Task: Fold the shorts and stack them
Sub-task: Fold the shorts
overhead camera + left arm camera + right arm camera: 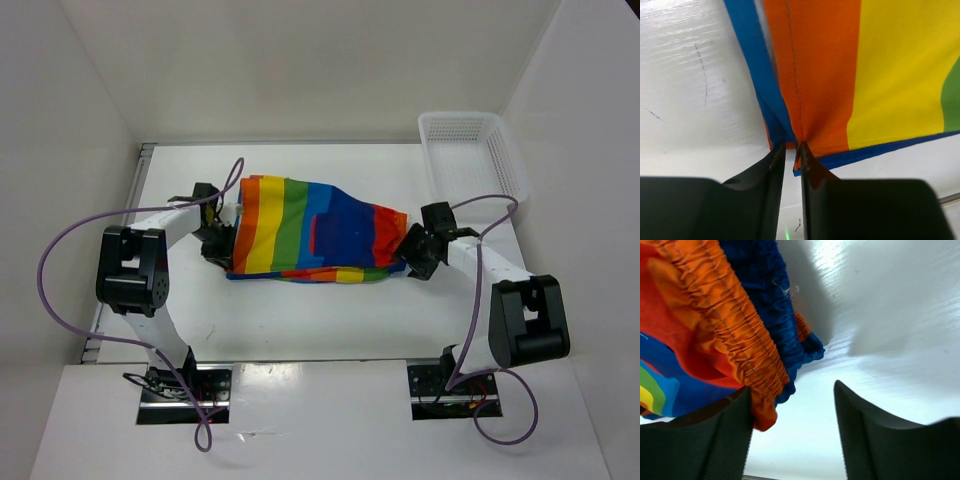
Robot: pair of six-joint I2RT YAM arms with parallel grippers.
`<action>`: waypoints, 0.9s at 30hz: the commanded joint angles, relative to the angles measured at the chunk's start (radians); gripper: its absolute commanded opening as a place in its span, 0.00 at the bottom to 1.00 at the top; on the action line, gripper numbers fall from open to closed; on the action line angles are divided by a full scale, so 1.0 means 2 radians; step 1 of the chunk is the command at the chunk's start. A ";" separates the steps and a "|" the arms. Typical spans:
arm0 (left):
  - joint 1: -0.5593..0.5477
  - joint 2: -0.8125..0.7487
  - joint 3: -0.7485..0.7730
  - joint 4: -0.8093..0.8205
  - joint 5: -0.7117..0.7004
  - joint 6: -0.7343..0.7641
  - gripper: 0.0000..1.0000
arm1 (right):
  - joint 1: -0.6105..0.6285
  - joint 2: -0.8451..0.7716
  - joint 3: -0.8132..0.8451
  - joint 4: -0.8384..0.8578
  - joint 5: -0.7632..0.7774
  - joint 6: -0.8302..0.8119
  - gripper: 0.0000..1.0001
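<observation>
**Shorts folded mid-bench, both pincers at the ends, neither clamped**

- Shorts (310, 230): lie flat on the bench (330, 325), centre of the top view, long axis running left-right. Look folded over: red/orange/yellow/green/blue stripes on the left half, big dark blue patch w/ red-orange at the right end. A striped lower layer peeks out along the bottom edge.
- Left pincer (215, 243): at the left end of the shorts, low by the bench. In the wrist cam its tips (791, 145) are parted by a narrow slit, w/ white bench visible through it. The orange/blue-hemmed corner of the cloth (840, 75) sits right at the tips and touches the finger on the right of the frame. No clamp seen.
- Right pincer (412, 255): at the right end of the shorts. In the wrist cam the jaws are spread wide (792, 386), w/ mostly bare bench between them. The gathered elastic waistband (735, 335), orange w/ a blue layer behind, hangs upper left of the frame and rests against the frame-left finger (705, 440). Its end lies between the fingers.
- White mesh basket (505, 150): upper right of the top view, well apart from the shorts.
- Purple cables loop off both arms.
</observation>
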 commanded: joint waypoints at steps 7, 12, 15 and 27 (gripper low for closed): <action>0.005 0.010 -0.016 0.007 -0.004 0.003 0.39 | -0.005 0.038 -0.046 0.108 -0.029 0.064 0.75; 0.005 0.033 -0.016 0.019 0.001 0.003 0.43 | -0.005 0.074 -0.030 0.140 -0.024 0.072 0.68; 0.005 0.045 -0.011 0.024 0.006 0.003 0.37 | -0.005 0.090 -0.016 0.140 -0.024 0.067 0.51; 0.017 -0.001 0.016 -0.038 -0.005 0.003 0.23 | -0.005 0.055 0.007 0.100 -0.024 -0.002 0.00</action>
